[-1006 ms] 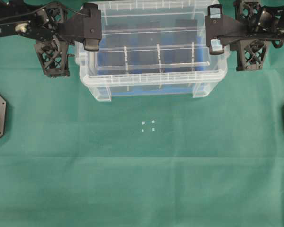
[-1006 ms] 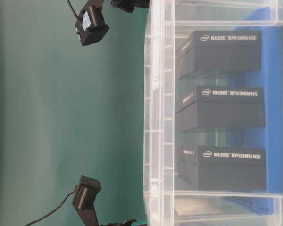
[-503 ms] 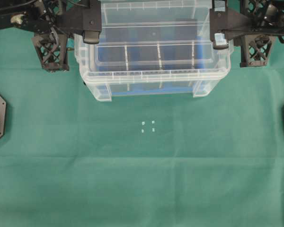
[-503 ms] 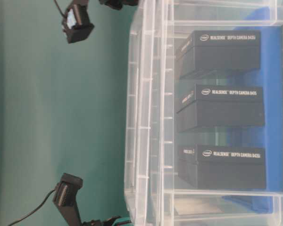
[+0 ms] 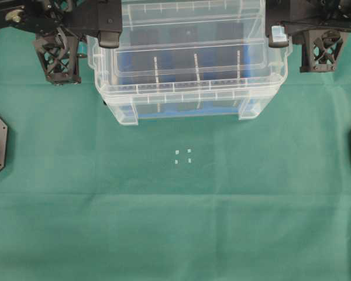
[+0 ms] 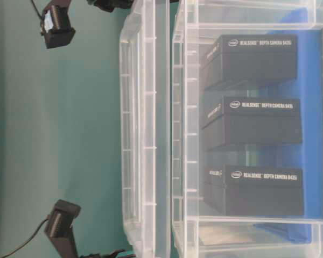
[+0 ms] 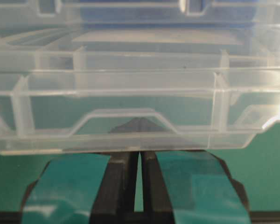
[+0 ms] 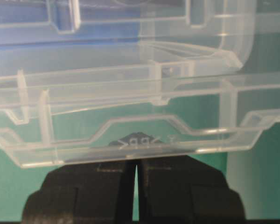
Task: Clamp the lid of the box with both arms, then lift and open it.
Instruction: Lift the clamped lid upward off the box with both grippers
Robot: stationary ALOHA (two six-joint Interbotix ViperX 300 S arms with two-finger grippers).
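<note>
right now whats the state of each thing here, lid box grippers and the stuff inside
lid: off the box, held level in the air, propped from beneath at both short ends
box: open, standing on the green cloth
left gripper: shut, fingertips under the lid's edge
right gripper: shut, fingertips under the lid's edge
three black cartons: in a row on the box's blue floor

The lid (image 6: 142, 129) is clear plastic with ribbed edges. The box (image 5: 187, 108) is clear too, its bottom blue, holding black blocks (image 6: 253, 129) with white lettering. Teal tape bands the black left hand (image 7: 139, 140). The surface (image 5: 175, 222) is green.
</note>
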